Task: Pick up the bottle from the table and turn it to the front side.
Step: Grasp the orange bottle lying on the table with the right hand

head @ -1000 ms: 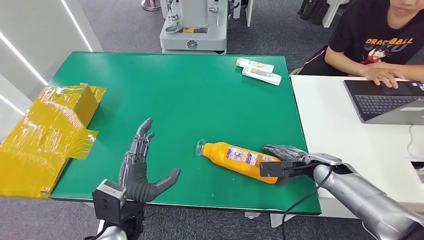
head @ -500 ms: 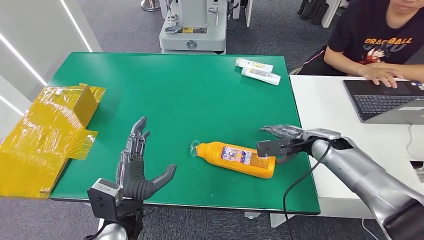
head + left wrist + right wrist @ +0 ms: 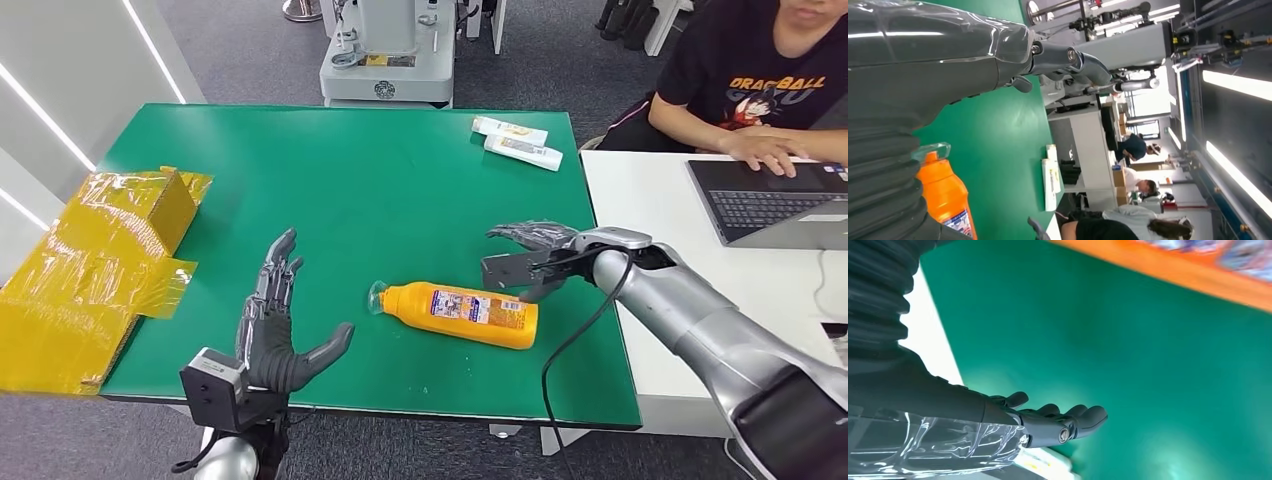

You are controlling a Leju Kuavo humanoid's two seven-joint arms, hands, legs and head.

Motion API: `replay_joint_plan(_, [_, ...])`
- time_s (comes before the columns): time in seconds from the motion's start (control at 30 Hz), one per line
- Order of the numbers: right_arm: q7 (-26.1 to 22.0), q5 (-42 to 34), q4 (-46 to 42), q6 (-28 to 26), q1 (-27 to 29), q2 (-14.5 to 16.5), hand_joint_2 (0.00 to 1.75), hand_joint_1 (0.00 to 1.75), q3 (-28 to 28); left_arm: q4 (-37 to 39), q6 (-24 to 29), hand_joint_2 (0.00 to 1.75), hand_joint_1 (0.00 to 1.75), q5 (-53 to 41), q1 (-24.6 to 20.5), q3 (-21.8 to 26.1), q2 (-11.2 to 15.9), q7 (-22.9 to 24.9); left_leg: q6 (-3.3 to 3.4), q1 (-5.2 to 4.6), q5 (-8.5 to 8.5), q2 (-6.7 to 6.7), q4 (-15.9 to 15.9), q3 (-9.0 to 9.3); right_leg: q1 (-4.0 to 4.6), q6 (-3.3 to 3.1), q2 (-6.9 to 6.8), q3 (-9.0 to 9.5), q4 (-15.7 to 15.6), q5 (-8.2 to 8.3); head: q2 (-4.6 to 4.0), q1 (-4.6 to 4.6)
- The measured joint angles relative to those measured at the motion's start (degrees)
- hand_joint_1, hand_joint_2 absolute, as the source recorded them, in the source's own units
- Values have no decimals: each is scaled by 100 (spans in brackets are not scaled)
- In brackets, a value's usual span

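Green table (image 3: 350, 190): one; landmark for all entries below.
White table (image 3: 670, 250): one, butted against the green table's right edge; one laptop (image 3: 775, 205) on it, a seated person (image 3: 760, 80) behind with a hand on the keys.
Yellow-taped boxes (image 3: 90, 270): cluster over the green table's left edge; count not clear.
Bottle (image 3: 462, 313): one, orange, printed label facing up; lying flat on the green table, right of centre and near the front edge. Long axis runs across the table, left to right, slightly slanted; clear cap end points left, flat base points right. Seen also in the left wrist view (image 3: 945, 195), cap end toward the table's middle.
Right hand (image 3: 530, 262): one; above the green table near its right edge, just behind the bottle's base end, apart from it. Empty, fingers spread and extended leftward over the table.
Left hand (image 3: 280, 335): one; at the green table's front edge, left of the bottle's cap end and well apart from it. Empty, palm open, fingers straight and pointing away from the robot, thumb out toward the bottle.
White tubes (image 3: 517, 142): two, side by side at the green table's far right corner, well behind the bottle.
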Motion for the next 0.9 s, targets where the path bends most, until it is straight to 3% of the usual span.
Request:
replay_joint_plan(0.47, [-58,-335,236,-146,112,540,175,0,108,178,91,175,0,49,-153,-20,-36,43,-1,1,0,1,0,1,0,0,1,0,0,0,0,2])
replay_joint_plan(0.9, [-99,-535,461,-304,512,817,175,0,122,171,62,175,0,-41,-74,-33,-40,83,-1,0,0,0,-1,0,0,0,0,0,-1,0,0,1])
